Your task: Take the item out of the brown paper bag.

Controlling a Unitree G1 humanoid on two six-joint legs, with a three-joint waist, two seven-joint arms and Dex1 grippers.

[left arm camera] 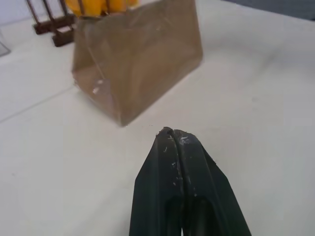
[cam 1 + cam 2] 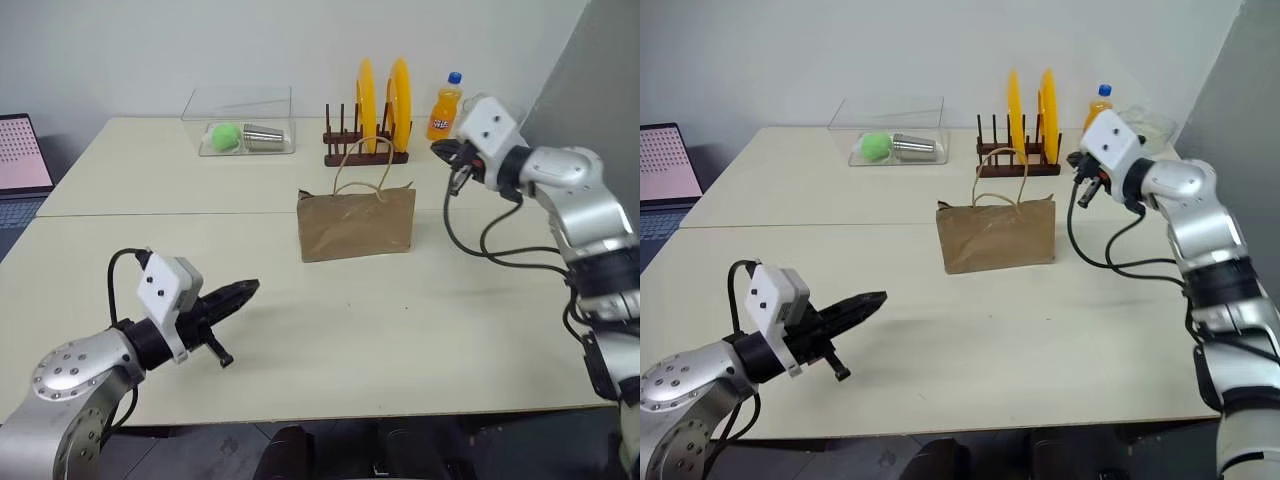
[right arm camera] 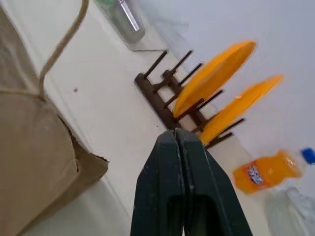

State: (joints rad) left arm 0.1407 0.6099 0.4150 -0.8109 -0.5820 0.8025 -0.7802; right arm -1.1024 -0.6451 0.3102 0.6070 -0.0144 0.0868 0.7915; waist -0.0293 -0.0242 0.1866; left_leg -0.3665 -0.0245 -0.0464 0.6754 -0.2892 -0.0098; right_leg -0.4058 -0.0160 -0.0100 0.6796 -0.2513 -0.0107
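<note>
both arms raised — brown paper bag (image 2: 356,225) between

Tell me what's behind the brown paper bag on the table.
Behind the brown paper bag stands a dark wooden plate rack holding two yellow plates. The bag's handles cross in front of the rack's base. What's inside the bag can't be seen; its walls cover it.

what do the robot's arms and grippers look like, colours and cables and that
Both arms are silver-grey metal with black joints. Each wrist carries a white boxy camera housing, and loose black cables loop from it along the forearm. The left gripper and right gripper each have two black tapered fingers; the left fingers show pale scuff marks.
</note>
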